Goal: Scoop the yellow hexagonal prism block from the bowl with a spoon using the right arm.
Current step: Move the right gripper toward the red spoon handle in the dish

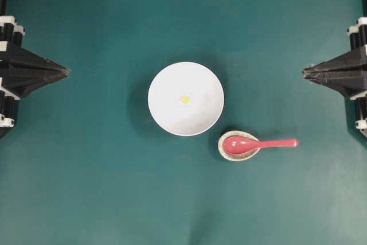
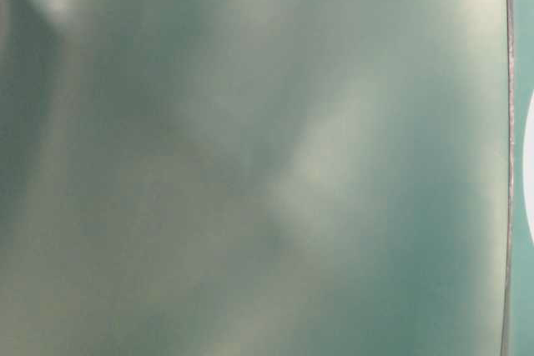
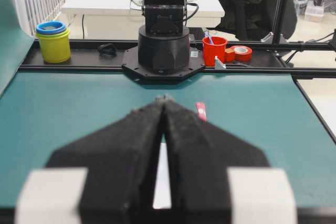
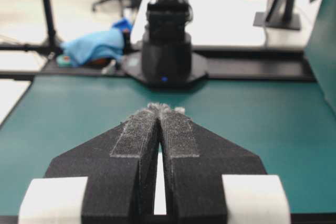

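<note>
Right now my right gripper is clenched on nothing, its two pointed fingers pressed together at the tips, parked at the right edge of the green table and aimed toward the middle. My left gripper mirrors it at the left edge, likewise pinched closed and empty. Between us, near the centre, sits the white bowl, and the yellow hexagonal prism block lies on its floor, close to the middle. Just beside the bowl, on my right side and toward the bottom of the overhead view, the spoon lies with its pink-red scoop cradled in the small speckled spoon rest and its handle pointing out toward my right arm. Both grippers are well apart from the bowl and the spoon. From my left wrist camera only the handle's red tip pokes out past the fingers. The table-level view is a blur of green.
</note>
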Robot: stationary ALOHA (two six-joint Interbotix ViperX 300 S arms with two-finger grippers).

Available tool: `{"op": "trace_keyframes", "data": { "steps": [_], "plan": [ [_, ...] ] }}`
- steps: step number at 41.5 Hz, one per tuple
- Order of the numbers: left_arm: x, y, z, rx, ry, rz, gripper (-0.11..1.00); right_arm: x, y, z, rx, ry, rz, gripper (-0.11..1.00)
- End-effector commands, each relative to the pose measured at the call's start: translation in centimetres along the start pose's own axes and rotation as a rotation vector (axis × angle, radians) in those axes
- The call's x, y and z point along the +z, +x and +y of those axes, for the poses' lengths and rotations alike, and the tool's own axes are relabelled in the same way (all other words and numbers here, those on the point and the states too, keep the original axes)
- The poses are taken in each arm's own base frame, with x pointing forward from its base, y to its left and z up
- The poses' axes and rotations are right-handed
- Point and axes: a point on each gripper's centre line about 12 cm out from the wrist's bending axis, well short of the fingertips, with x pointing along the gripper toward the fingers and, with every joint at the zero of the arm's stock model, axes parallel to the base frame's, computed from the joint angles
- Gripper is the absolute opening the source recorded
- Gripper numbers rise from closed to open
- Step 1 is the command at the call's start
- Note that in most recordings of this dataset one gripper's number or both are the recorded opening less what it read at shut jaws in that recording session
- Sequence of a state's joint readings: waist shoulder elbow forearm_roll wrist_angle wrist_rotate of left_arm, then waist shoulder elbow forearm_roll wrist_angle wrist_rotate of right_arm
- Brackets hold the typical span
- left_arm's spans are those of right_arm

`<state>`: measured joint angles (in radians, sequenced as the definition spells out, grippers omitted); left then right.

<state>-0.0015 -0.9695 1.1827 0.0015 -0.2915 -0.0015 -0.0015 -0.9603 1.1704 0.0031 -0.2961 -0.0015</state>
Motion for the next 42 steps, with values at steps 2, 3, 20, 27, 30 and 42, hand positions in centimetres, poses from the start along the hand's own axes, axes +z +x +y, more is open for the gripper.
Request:
{"op": "trace_keyframes", "data": {
  "steps": [2, 3, 20, 27, 30, 42],
  "plan": [
    [0.6, 0.4, 0.1, 0.004, 0.005, -0.003, 0.00, 0.7, 0.2, -0.1, -0.004, 0.000, -0.012, 0.00],
    [0.6, 0.4, 0.1, 0.004, 0.008, -0.005, 0.00, 0.7, 0.2, -0.1, -0.003, 0.000, -0.012, 0.00],
    [0.8, 0.4, 0.1, 0.003, 0.006, -0.018, 0.00, 0.2, 0.2, -0.1, -0.004, -0.006, 0.028, 0.28],
    [1.2, 0.4, 0.1, 0.003, 0.009, -0.049, 0.00, -0.4, 0.5, -0.1, -0.004, -0.002, 0.048, 0.61],
    [1.3, 0.4, 0.1, 0.003, 0.009, -0.060, 0.00, -1.1, 0.7, -0.1, -0.004, 0.001, 0.072, 0.59],
    [1.3, 0.4, 0.1, 0.003, 0.009, -0.061, 0.00, -5.0, 1.8, 0.7, 0.029, 0.025, 0.134, 0.57]
  ]
}}
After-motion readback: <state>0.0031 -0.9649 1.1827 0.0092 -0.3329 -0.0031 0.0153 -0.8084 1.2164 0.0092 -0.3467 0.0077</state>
